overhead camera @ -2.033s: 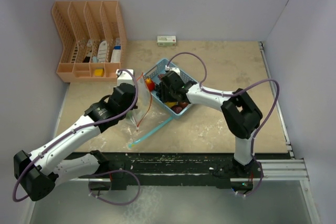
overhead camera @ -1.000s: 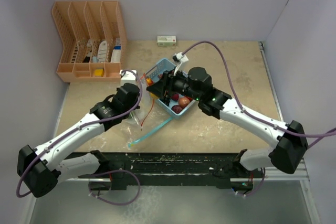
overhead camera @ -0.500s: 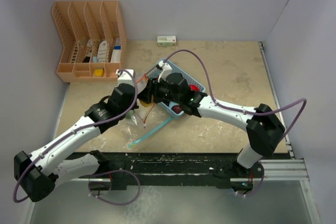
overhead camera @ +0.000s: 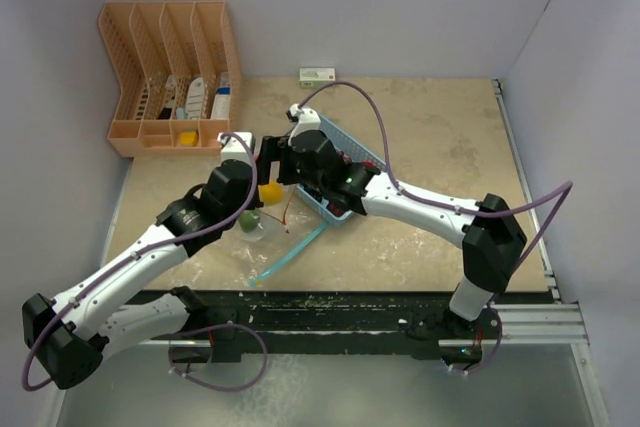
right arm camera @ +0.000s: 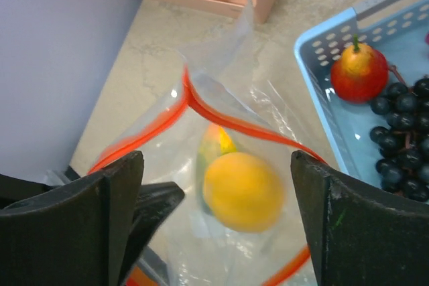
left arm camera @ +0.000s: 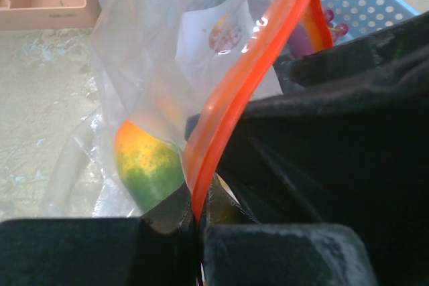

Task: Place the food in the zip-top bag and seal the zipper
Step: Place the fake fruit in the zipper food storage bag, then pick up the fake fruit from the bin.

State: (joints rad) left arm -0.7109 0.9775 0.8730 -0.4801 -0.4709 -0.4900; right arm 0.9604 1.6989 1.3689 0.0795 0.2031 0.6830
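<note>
Beige table (overhead camera: 430, 137), left claw (left arm camera: 199, 213) pinching bag (left arm camera: 147, 65) rim, right claw (right arm camera: 214, 165) spread above lemon (right arm camera: 242, 191)

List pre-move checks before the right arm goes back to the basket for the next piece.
1. Grip: left jaws shut on the orange zipper rim of the clear plastic zip-top bag: ok.
2. Opening: bag mouth spread open beneath the right jaws: ok.
3. Release: right jaws open, not touching the round yellow fruit: ok.
4. Drop: yellow fruit settled inside the bag: cannot tell; it is blurred at the mouth.
5. Contents: green-orange mango inside the bag: ok.
6. Next pick: red-yellow fruit and dark grapes lie uncovered in the blue perforated basket: ok.
</note>
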